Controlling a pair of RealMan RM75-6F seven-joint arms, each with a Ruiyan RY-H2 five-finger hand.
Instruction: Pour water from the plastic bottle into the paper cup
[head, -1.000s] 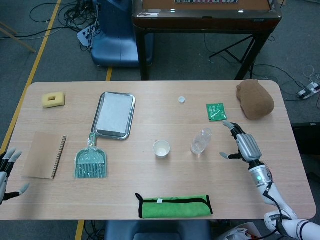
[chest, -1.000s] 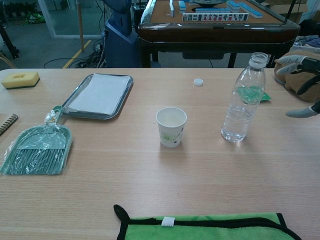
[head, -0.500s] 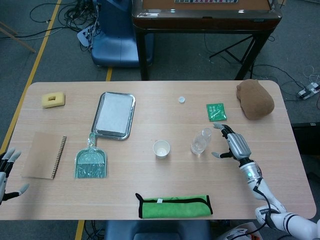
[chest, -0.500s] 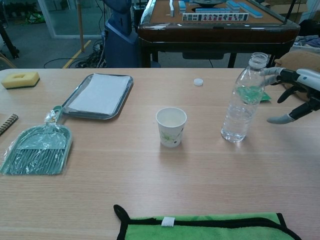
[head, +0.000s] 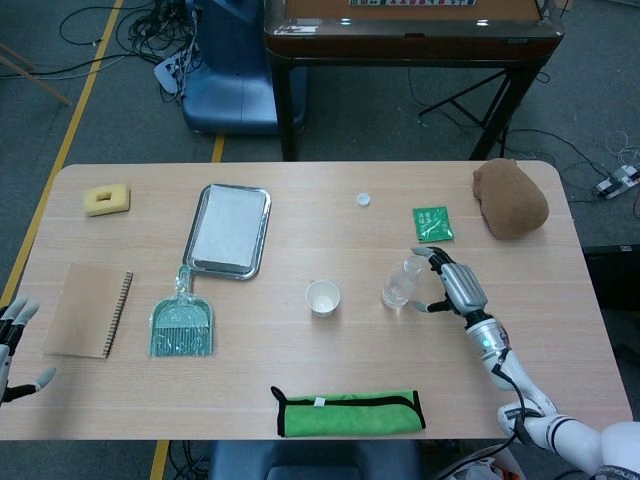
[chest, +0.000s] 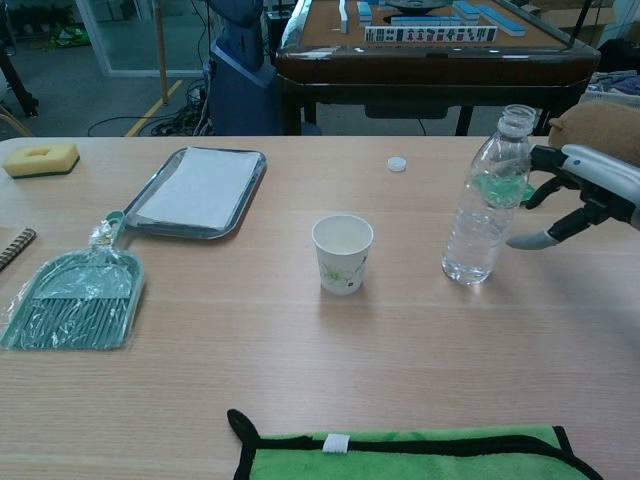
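A clear plastic bottle (head: 401, 284) (chest: 487, 201) stands upright and uncapped right of centre, with a little water at its bottom. To its left stands a white paper cup (head: 322, 298) (chest: 343, 253), upright and empty. My right hand (head: 451, 284) (chest: 580, 190) is right beside the bottle with its fingers spread around it; I cannot tell whether they touch it. My left hand (head: 14, 340) hangs open off the table's left edge, holding nothing. The bottle's white cap (head: 363, 199) (chest: 397, 164) lies farther back on the table.
A metal tray (head: 229, 229), a green dustpan with brush (head: 181, 324), a notebook (head: 88, 310) and a yellow sponge (head: 107, 199) lie on the left. A green cloth (head: 348, 411) lies at the front edge. A green packet (head: 432, 222) and a brown cloth lump (head: 511, 197) sit behind my right hand.
My right hand has moved left across the table, from well clear of the bottle to right beside it. The bottle, cup and left hand have stayed where they were.
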